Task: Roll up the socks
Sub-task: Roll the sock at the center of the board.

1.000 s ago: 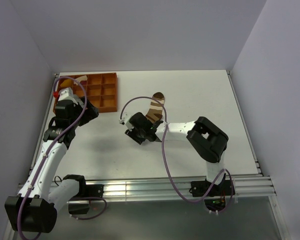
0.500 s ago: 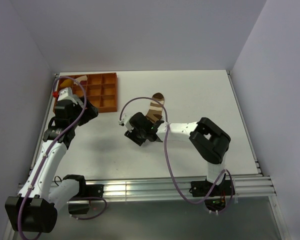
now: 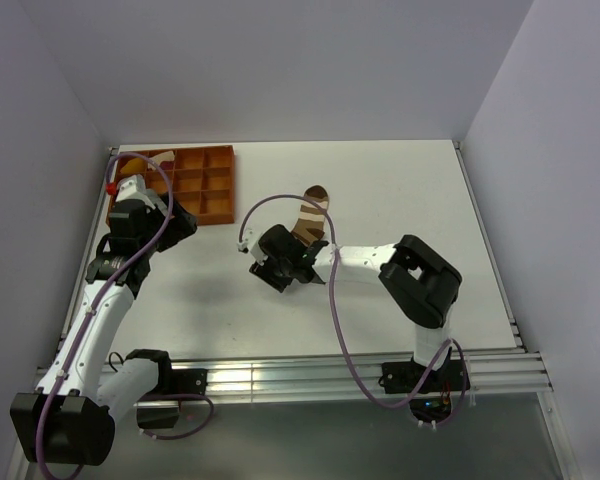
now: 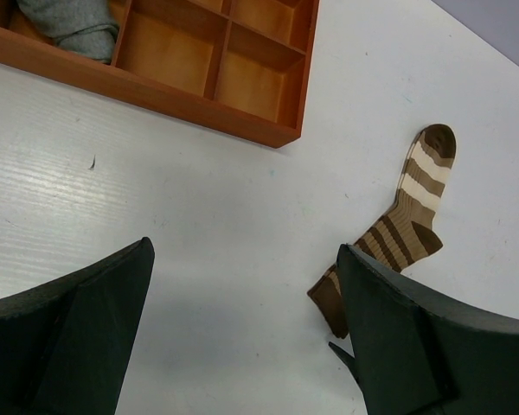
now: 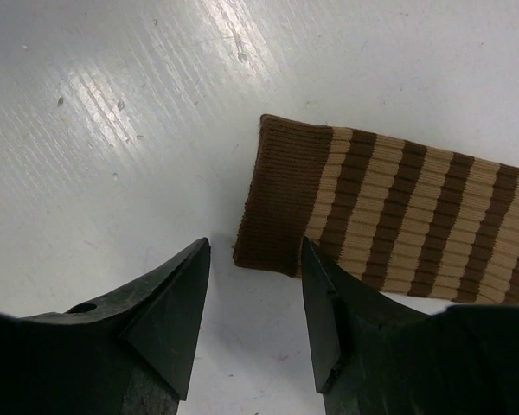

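1. Brown-and-tan ribbed knit, the brown striped sock [image 5: 398, 216] lay flat near the middle of the white table [image 3: 400, 190], its dark cuff turned toward the right arm.
2. The right fingers [image 5: 164, 320] stood apart and held nothing. They hung low over the table, with the cuff's edge just ahead of the gap between their tips.
3. The left fingers [image 4: 86, 328] were spread wide and empty above bare table beside the orange tray [image 4: 156, 91]. The grey sock [image 4: 69, 22] sat bunched in one of the tray's end compartments, well apart from the striped one.
4. Closing from this spot would probably have pinched only one corner or the top layer of the cuff, so the roll might have started crooked.
5. The fabric looked thin and lay flush on a slick surface. Tips set down too high could have skated over it, and tips pushed forward could have shoved the sock along and bunched it.
6. Nothing pinned the toe end, so the whole sock might have dragged instead of rolling.
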`<action>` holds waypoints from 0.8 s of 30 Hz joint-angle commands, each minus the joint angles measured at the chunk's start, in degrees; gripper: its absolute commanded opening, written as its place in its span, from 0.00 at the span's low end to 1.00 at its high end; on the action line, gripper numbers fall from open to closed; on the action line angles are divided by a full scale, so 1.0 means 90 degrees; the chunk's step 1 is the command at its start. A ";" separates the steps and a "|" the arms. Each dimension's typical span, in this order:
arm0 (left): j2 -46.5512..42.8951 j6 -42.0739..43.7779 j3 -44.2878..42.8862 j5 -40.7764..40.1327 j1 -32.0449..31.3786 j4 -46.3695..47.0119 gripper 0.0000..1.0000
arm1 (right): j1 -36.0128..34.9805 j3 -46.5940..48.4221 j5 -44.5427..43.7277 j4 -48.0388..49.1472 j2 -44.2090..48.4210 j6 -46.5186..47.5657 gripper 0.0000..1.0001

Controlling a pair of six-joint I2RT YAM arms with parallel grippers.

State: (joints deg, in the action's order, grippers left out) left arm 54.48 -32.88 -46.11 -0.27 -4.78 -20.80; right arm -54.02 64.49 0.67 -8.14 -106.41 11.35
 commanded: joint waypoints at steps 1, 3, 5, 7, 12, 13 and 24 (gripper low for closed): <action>-0.0038 -0.0096 0.0035 0.0138 0.0033 0.0240 0.92 | -0.0013 0.0169 -0.0045 0.0143 -0.0246 0.0086 0.54; -0.0028 -0.0096 0.0025 0.0138 0.0033 0.0240 0.92 | -0.0013 0.0169 -0.0064 0.0153 -0.0334 0.0076 0.52; -0.0018 -0.0116 0.0045 0.0157 0.0033 0.0250 0.92 | -0.0013 0.0140 -0.0064 0.0153 -0.0432 0.0047 0.52; -0.0018 -0.0116 0.0055 0.0177 0.0052 0.0250 0.92 | -0.0023 0.0091 -0.0064 0.0201 -0.0491 -0.0002 0.47; 0.0011 -0.0125 0.0055 0.0255 0.0062 0.0270 0.92 | -0.0043 -0.0056 -0.0279 0.0211 -0.0511 -0.0109 0.33; 0.0021 -0.0126 0.0045 0.0284 0.0062 0.0279 0.92 | -0.0052 -0.0085 -0.0308 0.0231 -0.0501 -0.0138 0.32; 0.0314 -0.0389 0.0074 0.0645 -0.0006 0.0270 0.92 | 0.0006 -0.0164 0.0335 0.0406 -0.0335 -0.0734 0.06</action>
State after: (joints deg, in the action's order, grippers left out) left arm 56.77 -34.70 -46.06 3.25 -4.49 -20.38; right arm -53.95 64.27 -0.58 -2.90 -109.03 8.01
